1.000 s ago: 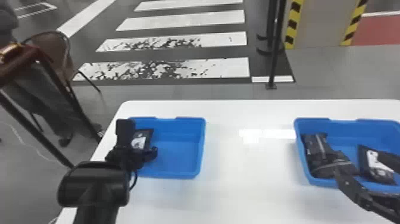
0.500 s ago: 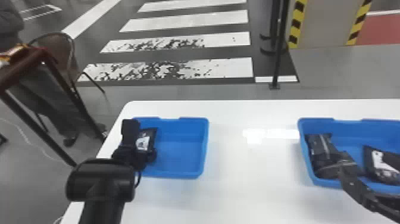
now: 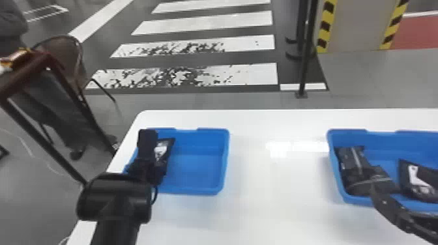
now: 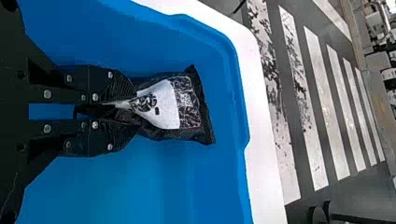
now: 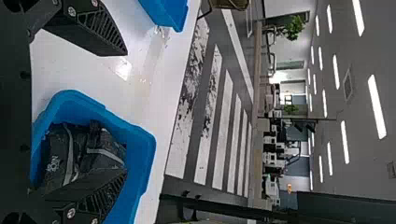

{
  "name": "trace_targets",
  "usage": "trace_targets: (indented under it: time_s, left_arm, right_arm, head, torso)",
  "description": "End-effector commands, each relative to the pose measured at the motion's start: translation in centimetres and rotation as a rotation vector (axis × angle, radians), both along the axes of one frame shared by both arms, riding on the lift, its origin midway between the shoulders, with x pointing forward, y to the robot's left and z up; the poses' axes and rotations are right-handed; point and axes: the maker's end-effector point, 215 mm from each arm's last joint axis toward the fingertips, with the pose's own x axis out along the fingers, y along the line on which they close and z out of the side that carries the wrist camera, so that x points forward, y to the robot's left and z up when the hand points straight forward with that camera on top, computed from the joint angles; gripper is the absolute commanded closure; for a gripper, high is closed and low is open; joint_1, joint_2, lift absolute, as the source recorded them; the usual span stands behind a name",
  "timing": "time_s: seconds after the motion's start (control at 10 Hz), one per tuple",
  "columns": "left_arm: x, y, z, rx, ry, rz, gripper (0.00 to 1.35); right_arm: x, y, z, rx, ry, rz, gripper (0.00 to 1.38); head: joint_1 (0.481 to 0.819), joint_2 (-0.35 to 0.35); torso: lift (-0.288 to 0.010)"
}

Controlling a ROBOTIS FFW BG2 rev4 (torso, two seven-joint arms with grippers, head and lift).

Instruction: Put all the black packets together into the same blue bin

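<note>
In the head view my left gripper (image 3: 148, 171) is down in the left blue bin (image 3: 198, 169), at a black packet (image 3: 163, 153) with a white label. The left wrist view has that gripper (image 4: 112, 111) shut on one end of the black packet (image 4: 161, 108), inside the bin. The right blue bin (image 3: 379, 138) holds black packets (image 3: 353, 163) at its left side and another black packet (image 3: 417, 179) farther right. Over this bin's near side is my right gripper (image 3: 379, 195); in the right wrist view the gripper (image 5: 126, 112) stands wide open above packets (image 5: 100, 149).
Both bins stand on a white table (image 3: 270, 195), with bare tabletop between them. Beyond the left edge are a dark red frame (image 3: 39, 65) and a chair (image 3: 62, 58). A black post (image 3: 306, 58) rises behind the table.
The head view has shifted slightly, moving the whole scene a little to the right. The left gripper remains at its packet, and the right arm is still over the right bin.
</note>
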Motion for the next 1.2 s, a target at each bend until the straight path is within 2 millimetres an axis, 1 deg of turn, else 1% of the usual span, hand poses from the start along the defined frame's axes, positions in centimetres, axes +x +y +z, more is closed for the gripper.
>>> trace_targets:
  time_s: [0.0,0.1,0.2,0.3,0.4,0.5,0.6,0.7,0.8,0.9,1.0,1.1]
  left_arm:
    - [-0.2,-0.6,0.8,-0.014,-0.037,-0.006,1.21]
    - [-0.9,-0.7,2.1,-0.022,-0.07,-0.001,1.21]
    - [-1.7,-1.1,4.0,-0.039,-0.117,0.005,1.21]
    - [-3.0,-1.2,5.8,-0.05,-0.163,0.014,1.21]
    - [-3.6,-2.3,7.7,-0.073,-0.221,0.001,1.21]
    - [-4.4,-3.6,9.0,-0.097,-0.268,-0.02,1.21]
    - [-5.0,-5.7,10.0,-0.135,-0.313,-0.055,1.21]
    - [-5.1,-8.4,11.5,-0.158,-0.377,-0.112,1.21]
    - [-4.9,-11.4,12.3,-0.179,-0.411,-0.171,1.21]
    - [-4.8,-14.6,12.9,-0.23,-0.435,-0.219,1.21]
    - [-5.1,-18.4,13.1,-0.3,-0.443,-0.277,1.21]
    - [-5.2,-22.1,13.7,-0.342,-0.454,-0.341,1.21]
  right_arm:
    - [0.0,0.0,0.1,0.0,-0.003,0.0,0.13]
    - [0.0,0.0,0.2,0.002,-0.006,0.001,0.13]
    - [0.1,0.1,0.4,0.002,-0.011,0.003,0.13]
    - [0.2,0.1,0.6,0.006,-0.016,0.004,0.13]
    - [0.6,0.3,1.2,0.018,-0.028,0.006,0.13]
    - [1.2,0.7,2.1,0.045,-0.045,0.012,0.13]
    - [2.0,1.8,3.0,0.087,-0.051,0.035,0.12]
    - [2.6,3.4,4.3,0.134,-0.064,0.069,0.13]
    - [3.0,5.4,5.7,0.194,-0.077,0.11,0.13]
    - [3.5,6.8,7.1,0.239,-0.087,0.137,0.13]
    - [4.1,8.0,8.4,0.272,-0.103,0.167,0.13]
    - [5.0,9.0,9.5,0.291,-0.122,0.191,0.13]
  head:
    - [0.695,0.188]
    - [0.695,0.183]
    - [0.695,0.18]
    - [0.695,0.179]
    - [0.695,0.178]
    - [0.695,0.175]
    - [0.695,0.164]
    - [0.695,0.153]
    - [0.695,0.14]
    - [0.695,0.134]
    - [0.695,0.115]
    - [0.695,0.089]
  torso:
    - [-0.11]
    - [-0.11]
    - [-0.11]
    - [-0.11]
    - [-0.11]
    - [-0.11]
    - [-0.11]
    - [-0.11]
    - [-0.11]
    - [-0.11]
    - [-0.11]
    - [-0.11]
